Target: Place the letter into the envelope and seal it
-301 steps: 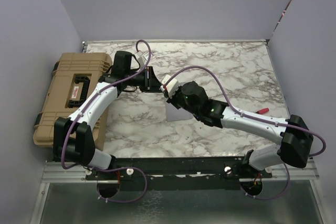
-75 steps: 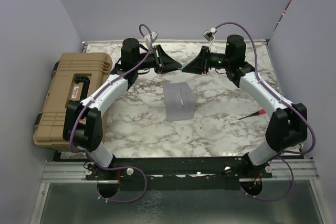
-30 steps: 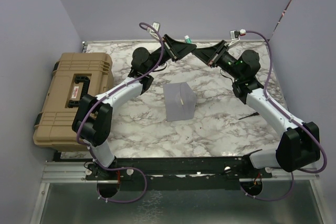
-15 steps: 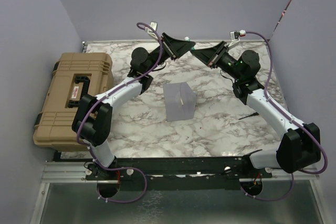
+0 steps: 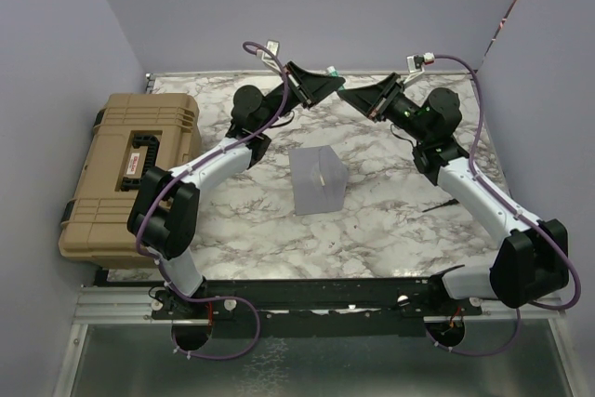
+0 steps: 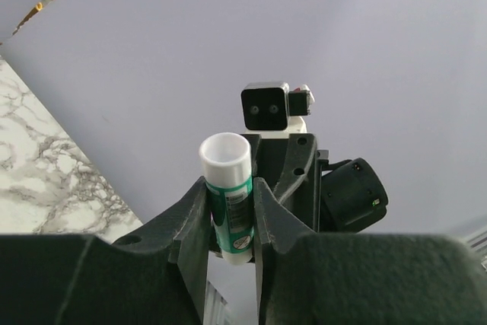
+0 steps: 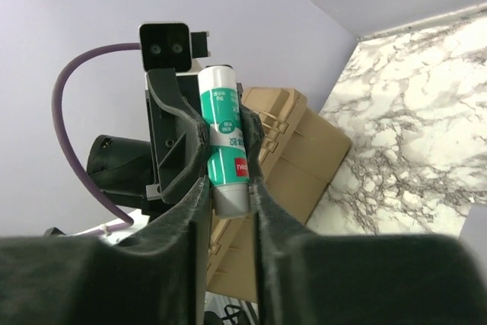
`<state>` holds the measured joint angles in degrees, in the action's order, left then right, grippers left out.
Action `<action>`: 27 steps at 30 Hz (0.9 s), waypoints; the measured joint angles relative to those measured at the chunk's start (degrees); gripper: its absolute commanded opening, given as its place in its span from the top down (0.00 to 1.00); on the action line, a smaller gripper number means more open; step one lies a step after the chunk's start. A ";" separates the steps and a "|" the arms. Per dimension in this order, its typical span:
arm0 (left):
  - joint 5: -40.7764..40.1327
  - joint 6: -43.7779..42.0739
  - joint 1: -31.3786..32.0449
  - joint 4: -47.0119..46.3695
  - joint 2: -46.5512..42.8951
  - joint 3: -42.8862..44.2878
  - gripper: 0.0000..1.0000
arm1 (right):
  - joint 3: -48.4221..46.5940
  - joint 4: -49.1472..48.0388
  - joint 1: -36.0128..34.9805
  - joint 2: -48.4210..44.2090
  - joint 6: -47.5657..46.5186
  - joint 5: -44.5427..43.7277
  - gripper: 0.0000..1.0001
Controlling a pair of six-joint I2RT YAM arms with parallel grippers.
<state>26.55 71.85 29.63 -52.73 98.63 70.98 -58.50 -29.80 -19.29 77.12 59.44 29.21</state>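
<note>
Veined marble surface (image 5: 409,216), flat pale-grey paper envelope (image 5: 310,194) at its middle, well apart from left fingers (image 6: 192,222) and right fingers (image 7: 195,211), both clamped on one cylindrical green-white glue stick (image 7: 226,146)

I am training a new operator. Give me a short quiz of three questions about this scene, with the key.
1. Choose one: what do the left end effector and the right end effector grip together, raised at the far side of the table? A) a letter B) a glue stick C) a red pen
2. Fill in: the tan case sits at the robot's ____ side.
3. True or false: the envelope lies on top of the tan case.
Key: 1 B; 2 left; 3 false, it lies on the table.
</note>
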 measured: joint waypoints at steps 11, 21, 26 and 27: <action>6.08 -21.16 -1.01 8.92 -4.13 -4.04 1.00 | -14.34 28.48 -0.02 -1.42 -17.81 -4.50 0.24; 14.08 -40.59 -1.01 22.29 -7.13 -0.48 1.00 | -42.88 53.24 -3.98 11.34 -35.95 -4.33 0.30; 14.19 -43.06 -1.01 25.66 -7.13 -0.15 1.00 | -43.12 59.30 -7.13 14.99 -39.01 -4.31 0.40; 14.32 -43.28 -1.03 26.10 -7.13 -0.15 1.00 | -43.12 59.93 -7.17 15.32 -39.45 -4.42 0.42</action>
<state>40.86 28.58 28.60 -26.63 91.50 70.83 -101.62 30.13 -26.46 92.44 19.99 24.80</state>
